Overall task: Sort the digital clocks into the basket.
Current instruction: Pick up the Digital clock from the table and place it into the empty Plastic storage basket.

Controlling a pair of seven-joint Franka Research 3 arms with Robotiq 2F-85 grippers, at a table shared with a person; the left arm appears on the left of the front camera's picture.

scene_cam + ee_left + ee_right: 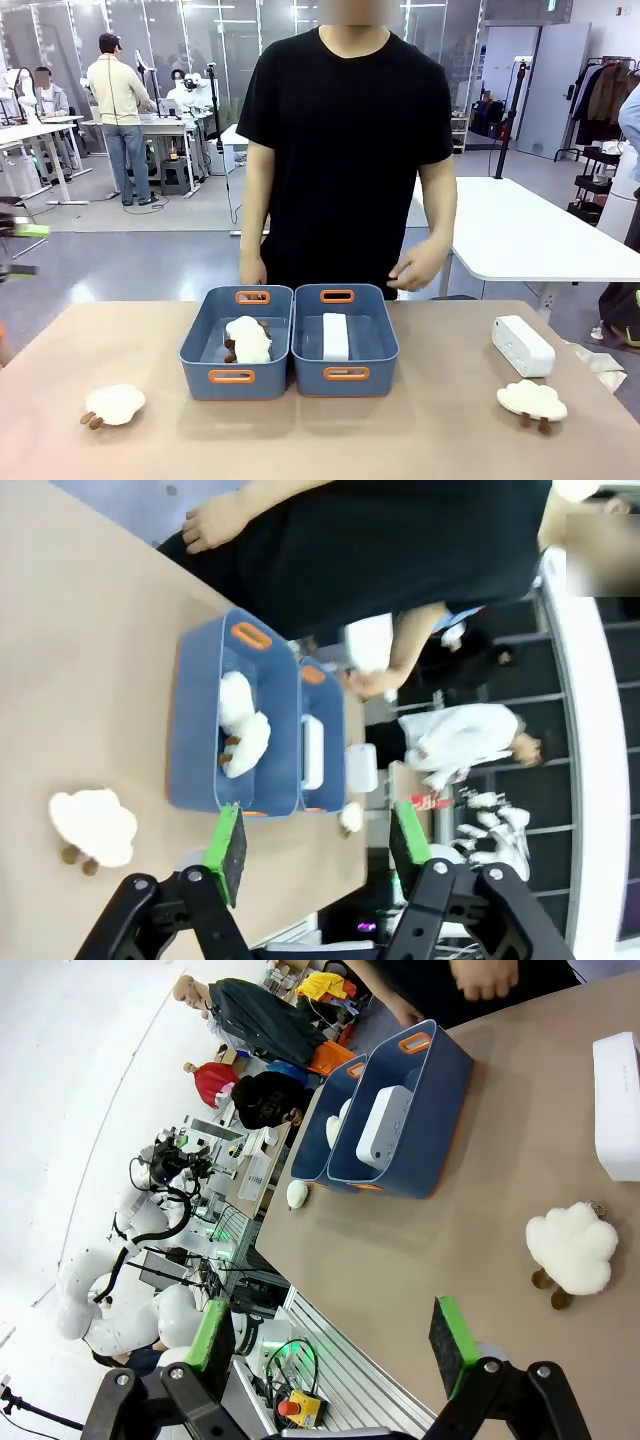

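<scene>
Sorting half done: 1 clock [335, 336] in the basket [378, 376], the 2nd clock [523, 345] awaiting pickup on the table [420, 430] — left gripper [317, 848], right gripper [331, 1340] spread, empty.

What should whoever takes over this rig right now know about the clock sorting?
Left claw: open, holding nothing.
Right claw: open, holding nothing.
Done: first clock lies in the right basket.
Left: second clock sits on the table, to the robot's right of that basket, and should go in beside the first.
</scene>
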